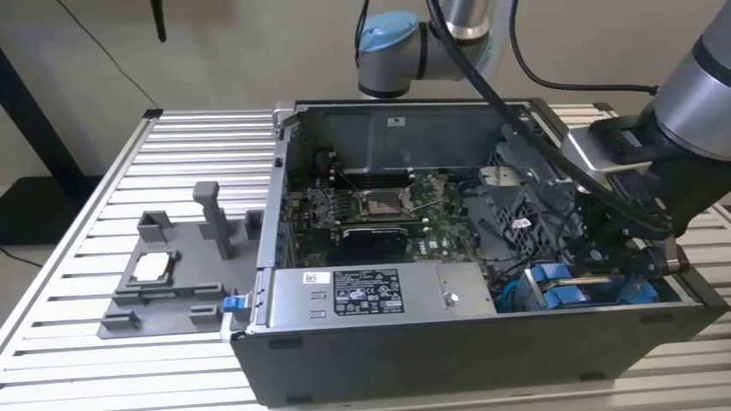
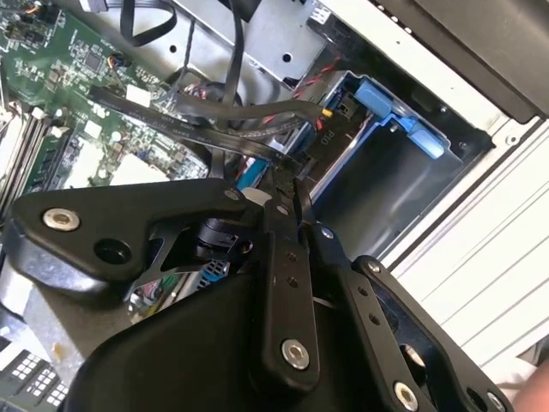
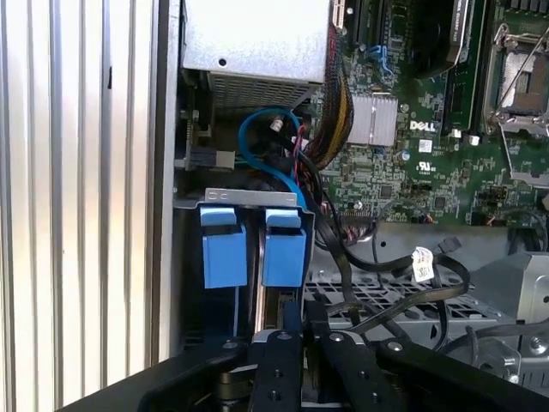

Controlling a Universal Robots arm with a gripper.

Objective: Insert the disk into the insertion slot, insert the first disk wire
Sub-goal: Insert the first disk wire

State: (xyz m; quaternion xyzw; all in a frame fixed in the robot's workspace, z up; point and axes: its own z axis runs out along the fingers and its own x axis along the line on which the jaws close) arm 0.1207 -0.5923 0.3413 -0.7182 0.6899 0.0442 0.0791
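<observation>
The insertion slot (image 3: 214, 202) is a dark metal bay in the case corner, with two bright blue plastic clips (image 3: 225, 249) side by side in its mouth. In the exterior view the same blue parts (image 1: 560, 287) sit at the case's near right corner. The disk's silver body is hidden; I cannot tell carrier from clips. My gripper (image 3: 293, 319) hangs just over the blue pieces, fingers pressed together. In the second wrist view the gripper (image 2: 290, 176) has its tips among black wires (image 2: 206, 116) beside a black plug (image 2: 328, 129). Whether it pinches one I cannot tell.
The open computer case (image 1: 457, 351) lies on a slatted metal table (image 1: 194, 145). A silver power-supply box (image 1: 377, 295) fills the near side and the green motherboard (image 1: 389, 205) lies behind it. A blue cable (image 3: 257, 154) loops by the bay. A grey fixture (image 1: 171, 274) stands at the exterior view's left.
</observation>
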